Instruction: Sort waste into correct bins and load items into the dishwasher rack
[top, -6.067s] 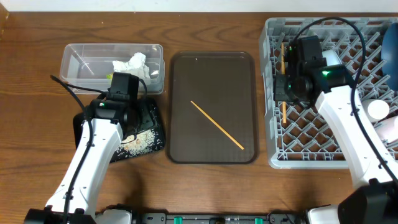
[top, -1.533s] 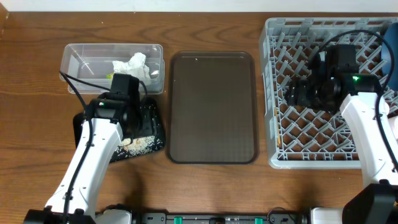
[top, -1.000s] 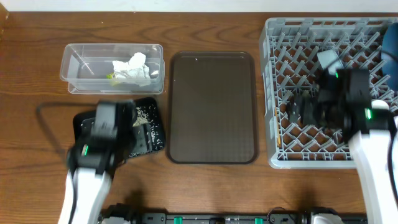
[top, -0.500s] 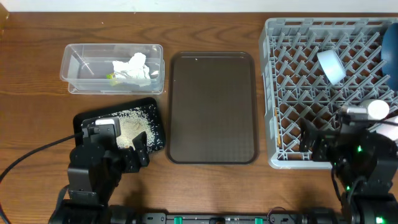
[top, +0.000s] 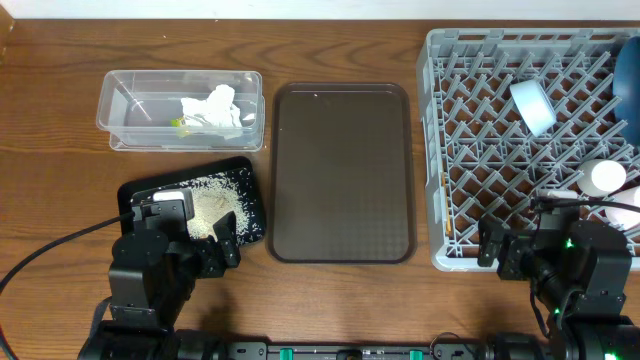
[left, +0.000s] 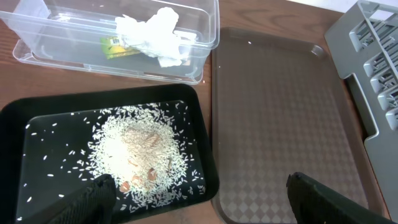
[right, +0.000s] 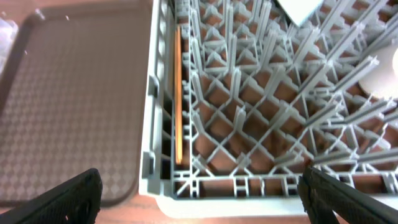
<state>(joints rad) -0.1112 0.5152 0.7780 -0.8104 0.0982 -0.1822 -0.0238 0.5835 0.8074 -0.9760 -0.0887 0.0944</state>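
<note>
The crumpled tissue (top: 213, 110) and yellow-green wrapper (left: 117, 43) lie in the clear tub (top: 125, 105). Rice grains (left: 134, 149) are heaped on the black tray (top: 135, 190). At the right, the grey rack (top: 436, 150) holds a pale cup (top: 530, 105), a whitish cup (top: 605, 178) and a blue dish (top: 630, 75) at the frame's edge. A chopstick (right: 178, 93) lies along the rack's left wall (right: 152, 118). My left gripper (left: 214, 202) hovers open at the black tray's near right corner. Held over the rack's near edge, my right gripper (right: 205, 199) is open too. Neither holds anything.
A dark brown serving tray (top: 342, 172) lies bare between the black tray and the rack. Brown tabletop (top: 60, 200) shows around everything. A cable (top: 60, 245) runs from the left arm along the near left.
Both arms have pulled back toward the near table edge, the right arm further in the last half second. The left gripper has opened wider. The black tray sits where it was, its rice uncovered.
</note>
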